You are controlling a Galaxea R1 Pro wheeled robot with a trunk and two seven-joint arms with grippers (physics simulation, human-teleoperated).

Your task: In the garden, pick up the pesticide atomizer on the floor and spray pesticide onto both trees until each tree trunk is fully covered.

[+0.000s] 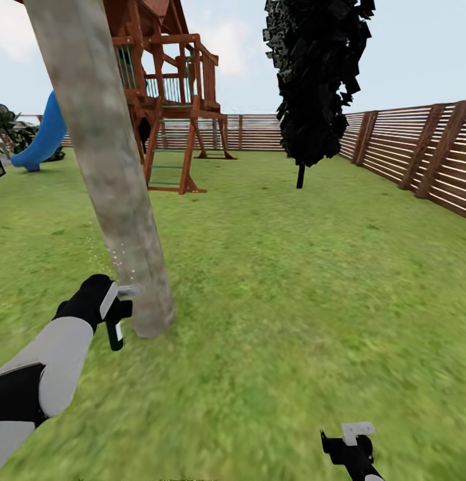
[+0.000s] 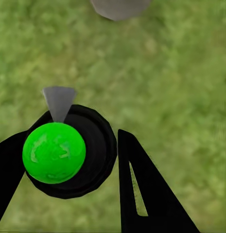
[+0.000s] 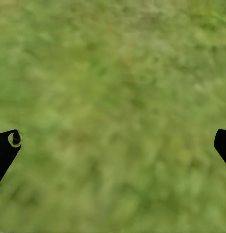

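Note:
A thick, pale mottled tree trunk (image 1: 106, 153) rises from the grass floor (image 1: 273, 280) at the left of the head view. Its base also shows in the left wrist view as the tree trunk (image 2: 120, 7). My left gripper (image 1: 113, 308) is shut on the dark pesticide atomizer (image 1: 117, 327), just left of the trunk's foot. The grey trigger head (image 1: 128, 290) points at the bark, and faint specks float there. The left wrist view shows the atomizer (image 2: 69, 150) between my left gripper's (image 2: 74, 136) black fingers. My right gripper (image 1: 353, 444) hangs open over bare grass, empty in the right wrist view (image 3: 116, 141).
A narrow black cypress-like tree (image 1: 316, 73) stands at mid-right. A red-brown wooden playset (image 1: 169, 87) with a blue slide (image 1: 43, 140) sits behind the trunk. A slatted fence (image 1: 420, 153) runs along the back and the right side. Open lawn lies ahead and to the right.

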